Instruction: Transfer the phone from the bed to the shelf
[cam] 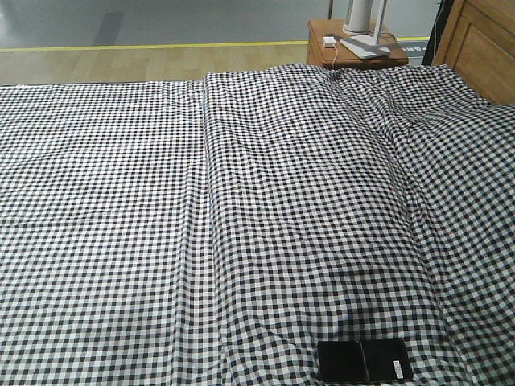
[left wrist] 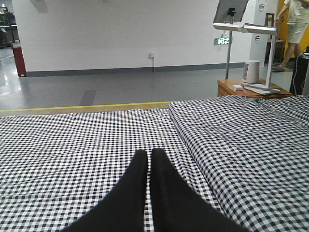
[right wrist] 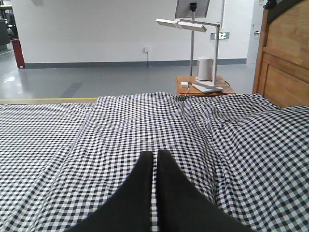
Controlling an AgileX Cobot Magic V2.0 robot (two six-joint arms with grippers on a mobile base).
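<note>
Pressing together with no gap, the black jaws of the left gripper (left wrist: 148,154) point across the gingham bed (left wrist: 72,145), holding nothing; the right gripper (right wrist: 156,155) is likewise closed and empty. Ahead and right of the right jaws stand the nightstand (right wrist: 205,91) and wooden headboard (right wrist: 285,67). The phone (cam: 364,360) lies open and flat on the bed, outside both wrist views.

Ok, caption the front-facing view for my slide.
Black phone lies flat on the checked bed, low in frame; nightstand and headboard behind.
</note>
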